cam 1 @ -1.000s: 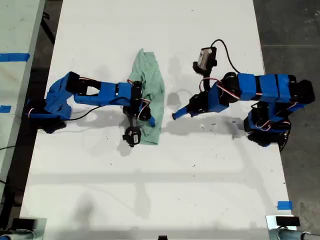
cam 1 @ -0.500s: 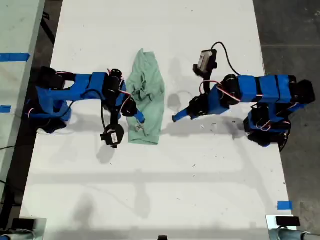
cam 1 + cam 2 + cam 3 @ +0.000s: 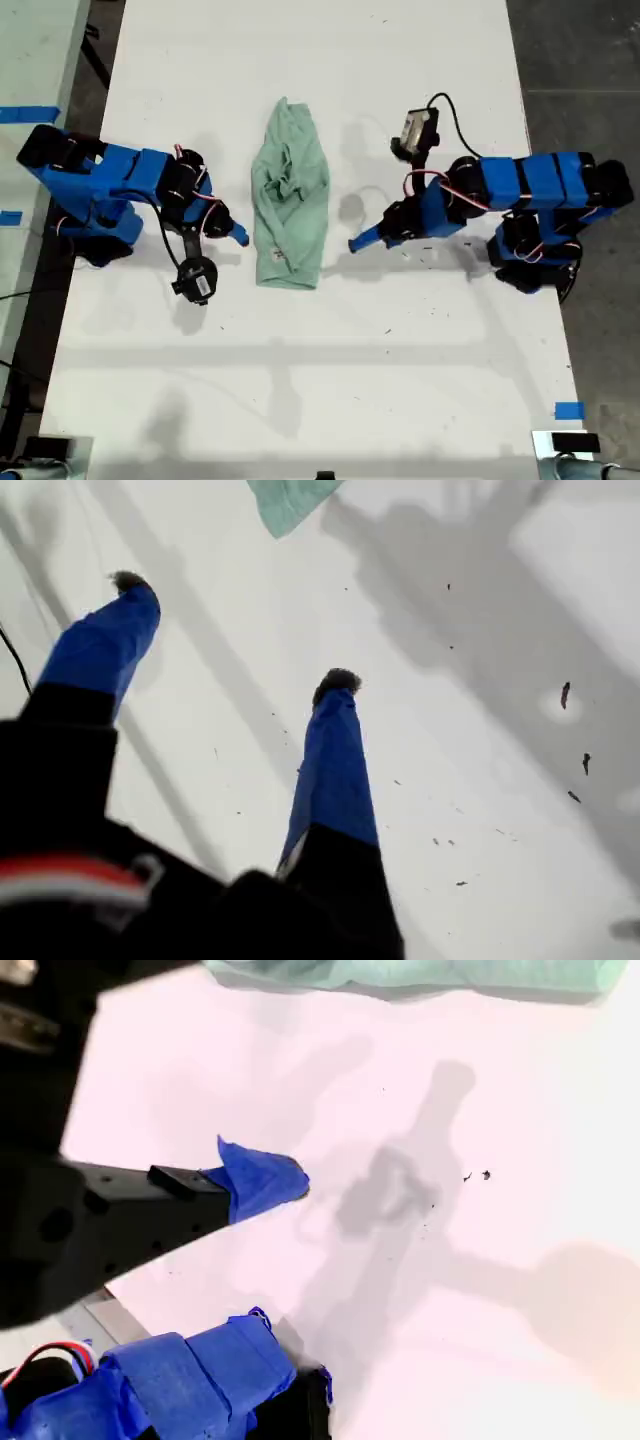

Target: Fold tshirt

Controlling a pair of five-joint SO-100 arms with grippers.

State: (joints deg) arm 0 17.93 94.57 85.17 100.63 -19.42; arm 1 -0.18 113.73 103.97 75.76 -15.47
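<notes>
Tshirt (image 3: pixel 290 205): we find it lying on the white table (image 3: pixel 330 380) as a long, narrow bundle. It is bunched and wrinkled about its middle and flatter toward the end nearer the exterior view's bottom. Nothing is touching it.

One blue arm (image 3: pixel 130 185) stands off the tshirt's long edge toward the exterior view's left, its tip near the cloth but clear of it. A second blue arm (image 3: pixel 500 185) stands off the opposite long edge, toward the exterior view's right, its tip likewise apart from the cloth. We cannot tell with confidence from the wrist views which arm is which.

My first gripper (image 3: pixel 235 630) is spread wide, with its two blue fingers well apart and only bare table between them. One corner of the tshirt (image 3: pixel 285 498) lies beyond the fingertips, out of contact.

My second gripper (image 3: pixel 250 1280) also stands parted and empty, with table surface showing between its blue-taped tip and the blue-wrapped part opposite. The tshirt (image 3: pixel 420 972) lies well beyond that tip, seen edge-on and untouched. A few dark specks lie on the table between the tip and the cloth.
</notes>
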